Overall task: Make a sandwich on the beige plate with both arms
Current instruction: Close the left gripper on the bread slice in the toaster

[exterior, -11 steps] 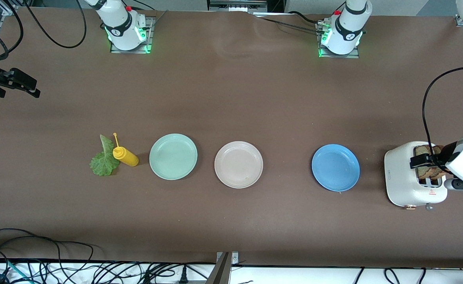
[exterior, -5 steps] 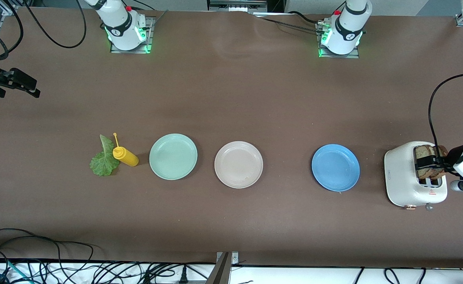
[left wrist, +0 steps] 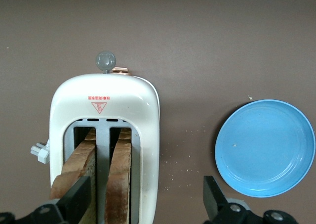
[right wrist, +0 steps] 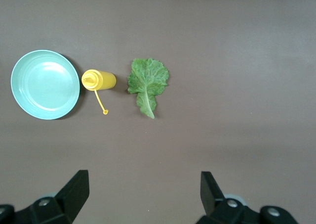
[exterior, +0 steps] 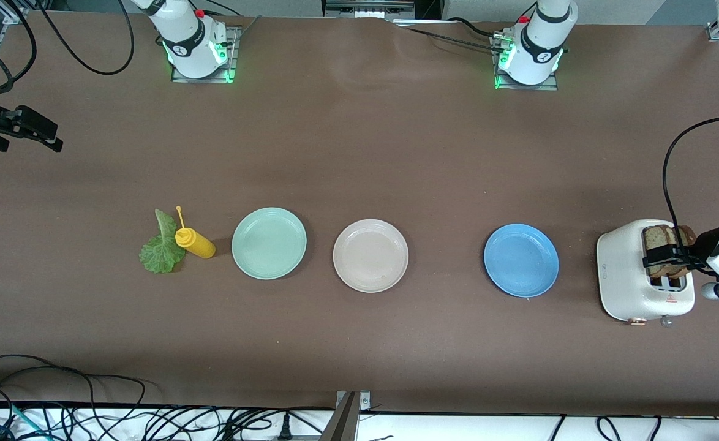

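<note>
Two brown bread slices [exterior: 658, 235] stand in the slots of a white toaster [exterior: 623, 269] at the left arm's end of the table. My left gripper [exterior: 666, 257] hovers over the toaster, open. In the left wrist view its fingers [left wrist: 78, 198] straddle one slice [left wrist: 120, 177] and the toaster's wall [left wrist: 123, 100]; my left gripper [left wrist: 145, 201] holds nothing. The beige plate [exterior: 370, 255] lies bare in the middle. The lettuce leaf [exterior: 161, 252] lies flat toward the right arm's end, also in the right wrist view [right wrist: 147, 80]. My right gripper [right wrist: 143, 192] waits high, open and empty, at that end [exterior: 26, 127].
A yellow mustard bottle [exterior: 195, 242] lies on its side near the lettuce, beside a mint green plate [exterior: 269, 242]. A blue plate [exterior: 521, 260] lies between the beige plate and the toaster. Cables run along the table's near edge.
My left hand has shifted a little toward the table's end and settled over the toaster's slots. The right arm and everything on the table have not moved.
</note>
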Robot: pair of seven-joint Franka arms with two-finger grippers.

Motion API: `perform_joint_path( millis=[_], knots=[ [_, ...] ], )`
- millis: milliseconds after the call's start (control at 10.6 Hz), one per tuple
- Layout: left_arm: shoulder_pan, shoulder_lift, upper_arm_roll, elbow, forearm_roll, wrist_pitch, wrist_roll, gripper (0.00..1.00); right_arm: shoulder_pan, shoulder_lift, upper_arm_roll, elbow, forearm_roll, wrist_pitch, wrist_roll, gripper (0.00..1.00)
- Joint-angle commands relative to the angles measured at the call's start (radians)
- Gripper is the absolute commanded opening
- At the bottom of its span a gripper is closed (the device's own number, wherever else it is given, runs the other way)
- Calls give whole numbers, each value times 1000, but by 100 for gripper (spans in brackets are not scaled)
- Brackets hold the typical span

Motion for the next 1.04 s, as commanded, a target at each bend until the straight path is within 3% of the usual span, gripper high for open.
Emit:
perform_joint_path(
  millis=[0, 474, 852, 947],
  knots=[
    [12, 13, -6, -2, -18, 13, 30, 100, -11, 10, 6, 25, 17, -20, 4, 100],
    [12, -9, -6, -114, -12, 93, 55, 97, -11, 8, 4, 25, 17, -21, -1, 100],
    [33, -15, -3, -116, -1, 84, 134, 55, -7, 8, 14, 32, 17, -23, 5, 100],
    [33, -22, -3, -116, 61, 81, 138, 46, -7, 8, 12, 31, 17, -24, 2, 100]
  ],
)
